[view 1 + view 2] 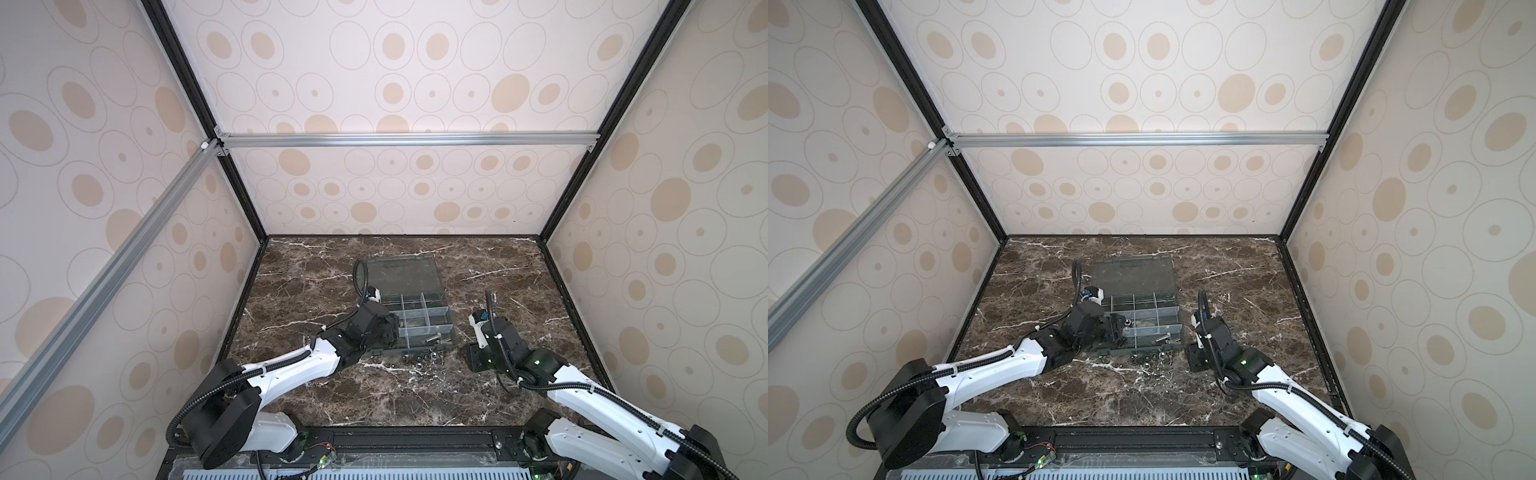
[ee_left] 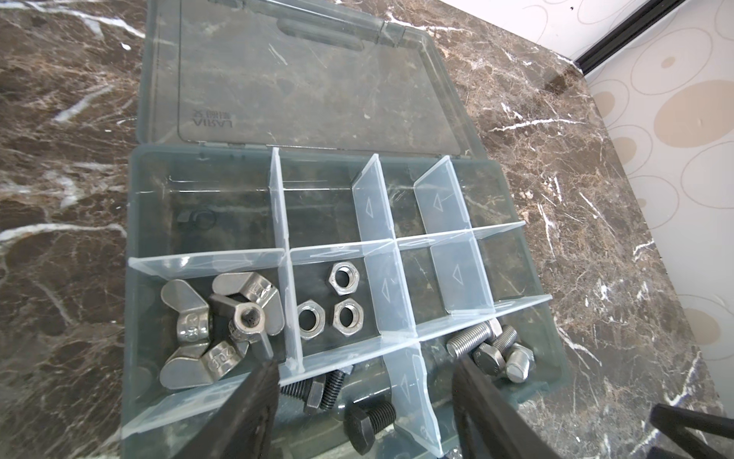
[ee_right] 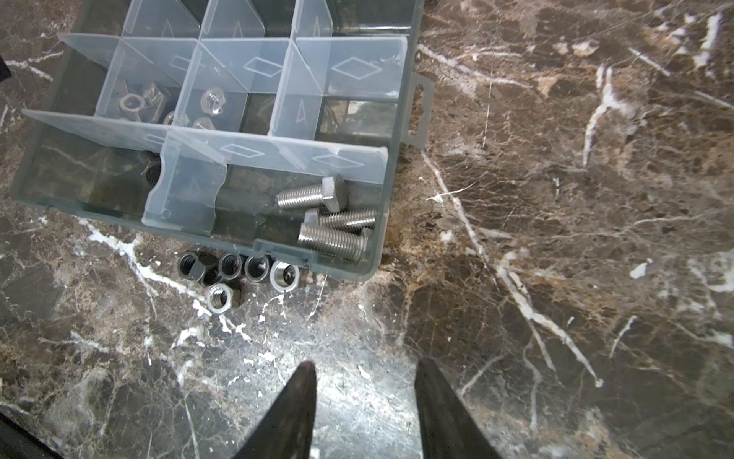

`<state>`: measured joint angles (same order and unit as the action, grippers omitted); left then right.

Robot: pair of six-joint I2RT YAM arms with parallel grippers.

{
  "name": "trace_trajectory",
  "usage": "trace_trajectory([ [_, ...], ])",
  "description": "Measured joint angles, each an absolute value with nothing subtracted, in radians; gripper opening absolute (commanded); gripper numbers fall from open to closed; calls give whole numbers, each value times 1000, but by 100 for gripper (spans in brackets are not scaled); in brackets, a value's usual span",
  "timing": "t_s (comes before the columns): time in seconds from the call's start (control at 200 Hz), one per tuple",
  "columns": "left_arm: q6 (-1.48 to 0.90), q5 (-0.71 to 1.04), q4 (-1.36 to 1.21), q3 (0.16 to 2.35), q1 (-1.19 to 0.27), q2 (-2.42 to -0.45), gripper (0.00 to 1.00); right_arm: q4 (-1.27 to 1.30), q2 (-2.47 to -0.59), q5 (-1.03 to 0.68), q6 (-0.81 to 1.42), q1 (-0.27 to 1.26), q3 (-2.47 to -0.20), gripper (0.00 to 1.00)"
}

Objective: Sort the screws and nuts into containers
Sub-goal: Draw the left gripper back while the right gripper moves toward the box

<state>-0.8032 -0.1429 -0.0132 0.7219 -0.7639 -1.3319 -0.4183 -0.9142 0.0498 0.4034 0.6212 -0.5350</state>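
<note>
Soft even light filling the scene, shadows falling faint, glare washing the marble tabletop (image 3: pixel 357 397) in right wrist view, top views bowing at edges.

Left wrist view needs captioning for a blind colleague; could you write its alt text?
An open grey organizer box seen from above, holding wing nuts in one compartment, three silver hex nuts in the next, and black screws and silver screws in the two nearest. The left hand hangs open over them, holding nothing.
</note>
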Motion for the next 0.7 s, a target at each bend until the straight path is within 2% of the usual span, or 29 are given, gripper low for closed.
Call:
trace_trajectory([
  [0.425, -835, -131, -67, 679, -764, -1309, 71, -403, -913, 2, 437, 623, -486, 45],
  [0.7, -846, -123, -80, 669, -764, -1309, 71, -359, -977, 28, 467, 705, -477, 46],
])
